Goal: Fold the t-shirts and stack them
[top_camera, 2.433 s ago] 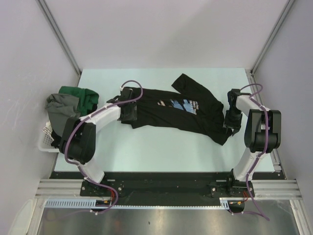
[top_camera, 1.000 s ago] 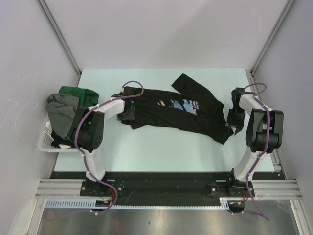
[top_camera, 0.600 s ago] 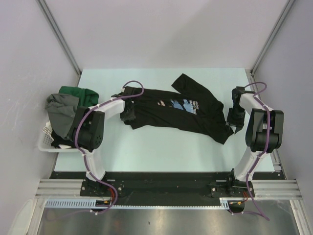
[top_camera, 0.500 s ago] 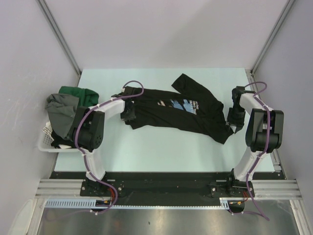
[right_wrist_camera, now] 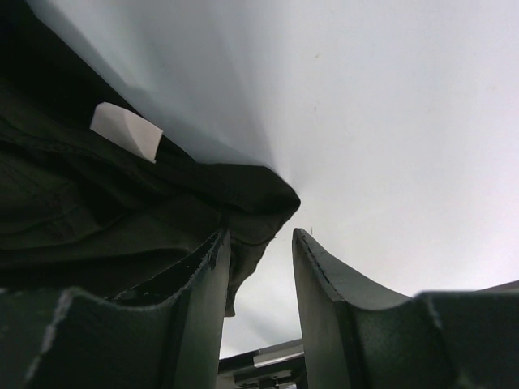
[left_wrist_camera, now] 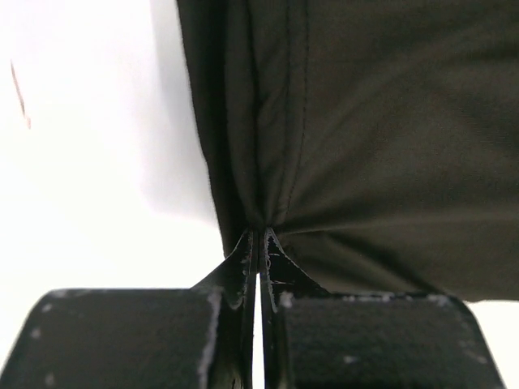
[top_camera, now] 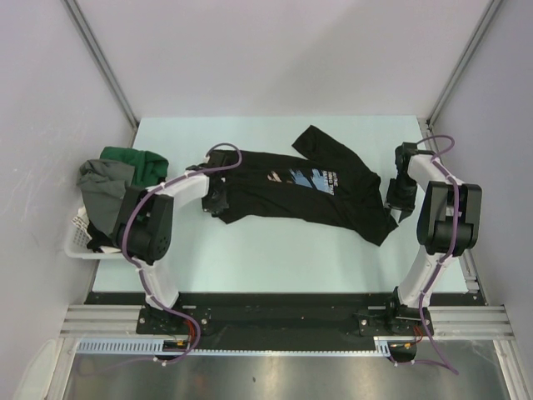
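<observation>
Top view gives the layout: black t-shirt (top_camera: 333, 196) spread crosswise on the table (top_camera: 275, 250), chest print (top_camera: 310, 178) facing up, one sleeve sticking out toward the far edge. Green t-shirt (top_camera: 137, 162) and grey t-shirt (top_camera: 102, 190) are heaped over the white basket (top_camera: 77, 237) at the table's left edge, well apart from the black one. From up there the left gripper (top_camera: 218, 202) sits on the shirt's left end and the right gripper (top_camera: 395, 205) at its right end, but neither jaw gap can be read. Wrist cams fill that in. Left wrist: left gripper (left_wrist_camera: 259, 239) pinched tight together on an edge of the black t-shirt (left_wrist_camera: 381, 121), creases fanning out from the tips, a stitched seam running up from the pinch, bare table alongside. Right wrist: right gripper (right_wrist_camera: 259, 243) w/ fingers (right_wrist_camera: 199, 284) apart, table showing btwn them. A folded edge of the black t-shirt (right_wrist_camera: 97, 203) lies against one finger and pokes into the gap, prob. not clamped, though contact is hard to judge at this angle. A small white label (right_wrist_camera: 126, 131) on the cloth shows in this view only.
</observation>
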Controlling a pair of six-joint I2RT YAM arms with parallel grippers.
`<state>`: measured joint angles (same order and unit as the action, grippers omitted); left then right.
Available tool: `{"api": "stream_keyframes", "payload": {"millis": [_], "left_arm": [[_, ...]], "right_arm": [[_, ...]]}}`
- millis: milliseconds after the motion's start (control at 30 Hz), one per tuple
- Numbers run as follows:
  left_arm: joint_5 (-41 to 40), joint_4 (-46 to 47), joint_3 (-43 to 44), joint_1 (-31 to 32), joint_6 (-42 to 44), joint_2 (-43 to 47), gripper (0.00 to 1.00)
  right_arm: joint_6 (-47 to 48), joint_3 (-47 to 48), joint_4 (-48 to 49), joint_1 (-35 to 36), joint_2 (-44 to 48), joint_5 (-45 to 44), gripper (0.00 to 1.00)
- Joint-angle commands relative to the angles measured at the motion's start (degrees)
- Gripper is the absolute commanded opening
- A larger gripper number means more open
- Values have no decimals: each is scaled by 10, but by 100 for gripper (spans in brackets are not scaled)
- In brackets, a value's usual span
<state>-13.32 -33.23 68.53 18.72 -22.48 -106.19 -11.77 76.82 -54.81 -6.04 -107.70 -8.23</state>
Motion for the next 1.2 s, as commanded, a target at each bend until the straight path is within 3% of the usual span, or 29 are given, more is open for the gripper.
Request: {"api": "stream_keyframes", "payload": {"millis": [0, 467, 733, 1167], "left_arm": [[6, -60, -22, 8, -13, 56, 0], [-5, -100, -110, 43, -42, 167, 0], [-18, -104, -83, 43, -38, 129, 0], [-50, -125, -74, 39, -26, 155, 0]], "right_arm": [[0, 31, -2, -3, -6, 11, 42], [-5, 74, -7, 1, -24, 23, 42], [0, 71, -13, -1, -15, 21, 42], [1, 53, -8, -11, 0, 18, 42]]}}
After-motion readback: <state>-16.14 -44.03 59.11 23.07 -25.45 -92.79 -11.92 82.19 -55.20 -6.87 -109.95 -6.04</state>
